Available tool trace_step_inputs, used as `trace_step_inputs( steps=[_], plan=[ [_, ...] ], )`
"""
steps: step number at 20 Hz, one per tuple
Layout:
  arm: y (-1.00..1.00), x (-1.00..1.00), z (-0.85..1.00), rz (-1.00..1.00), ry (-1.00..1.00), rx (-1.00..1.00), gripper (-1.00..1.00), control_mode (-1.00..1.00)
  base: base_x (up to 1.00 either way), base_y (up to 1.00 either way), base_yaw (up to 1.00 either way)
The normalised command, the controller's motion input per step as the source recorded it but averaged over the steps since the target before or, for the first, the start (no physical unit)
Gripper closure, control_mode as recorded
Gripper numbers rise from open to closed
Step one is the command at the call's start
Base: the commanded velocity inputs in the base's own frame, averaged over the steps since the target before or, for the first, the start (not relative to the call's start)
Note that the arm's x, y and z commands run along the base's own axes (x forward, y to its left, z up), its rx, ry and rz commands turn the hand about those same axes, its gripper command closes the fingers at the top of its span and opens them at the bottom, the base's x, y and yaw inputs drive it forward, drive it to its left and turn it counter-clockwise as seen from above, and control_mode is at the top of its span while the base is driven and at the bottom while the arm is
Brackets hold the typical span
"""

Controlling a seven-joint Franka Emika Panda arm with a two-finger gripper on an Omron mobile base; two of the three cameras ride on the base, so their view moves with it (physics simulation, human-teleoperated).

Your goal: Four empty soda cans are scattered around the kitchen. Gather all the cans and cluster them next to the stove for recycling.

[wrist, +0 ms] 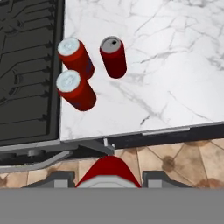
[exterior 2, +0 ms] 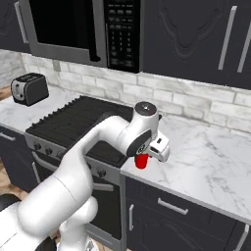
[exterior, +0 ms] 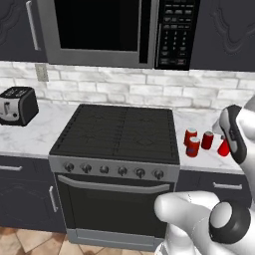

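Three red soda cans with silver tops stand close together on the marble counter just right of the black stove [exterior: 117, 132]: one [wrist: 74, 57] and another [wrist: 76, 89] by the cooktop's edge, the third [wrist: 113, 57] beside them. The same cluster [exterior: 194, 142] appears in the left base view. My gripper [wrist: 108, 179] is shut on a fourth soda can [wrist: 108, 169], held above the counter's front edge, nearer to me than the cluster. In the right base view this held can [exterior 2: 141, 163] hangs under the hand [exterior 2: 159, 147]. The arm partly hides it [exterior: 223, 148] in the left base view.
A microwave [exterior: 99, 30] hangs above the stove. A black-and-silver toaster [exterior: 17, 105] sits on the left counter. Bare marble counter [exterior 2: 206, 162] stretches right of the cans. Dark cabinets with bar handles [exterior 2: 171, 206] lie below, over a tiled floor [wrist: 175, 162].
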Motion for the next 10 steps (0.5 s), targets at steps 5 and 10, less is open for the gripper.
trace_step_inputs(
  steps=[5,10],
  plan=[
    [-0.03,0.37,-0.23,0.0,0.0,0.0,1.0,-1.0,0.0,0.0,0.0],
    [-0.09,0.35,-0.22,0.0,0.0,0.0,1.0,-1.0,0.0,0.0,0.0]
  ],
)
